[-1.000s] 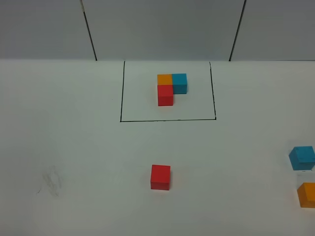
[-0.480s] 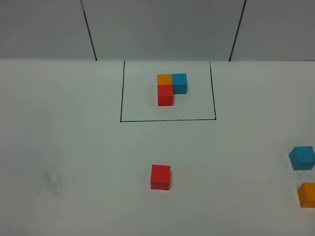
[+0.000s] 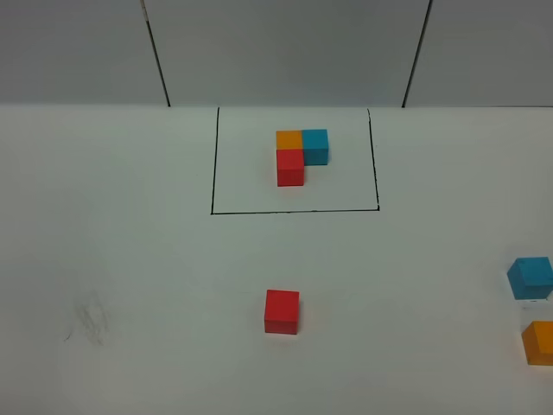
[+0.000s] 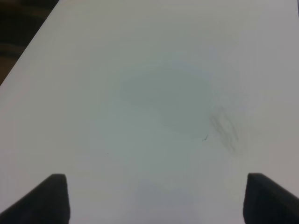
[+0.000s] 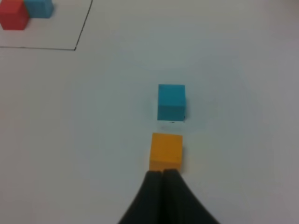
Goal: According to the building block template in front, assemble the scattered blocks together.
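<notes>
Right end effector [image 5: 163, 173] closed; orange block [image 5: 166, 150] just ahead.

White table [image 3: 130, 259]; far middle, the template trio [image 3: 298, 154] inside a black rectangle [image 3: 294, 210]; nearer, a lone red cube [image 3: 282, 311]; blue cube [image 3: 530, 277] and orange cube [image 3: 539, 342] far right; smudge [image 3: 89, 318] left.

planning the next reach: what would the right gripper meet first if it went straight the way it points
Probably the loose matte orange cube, just ahead of the right gripper, whose jaws are shut; the matte light blue cube lies beyond. How high the gripper rides is unclear.
</notes>
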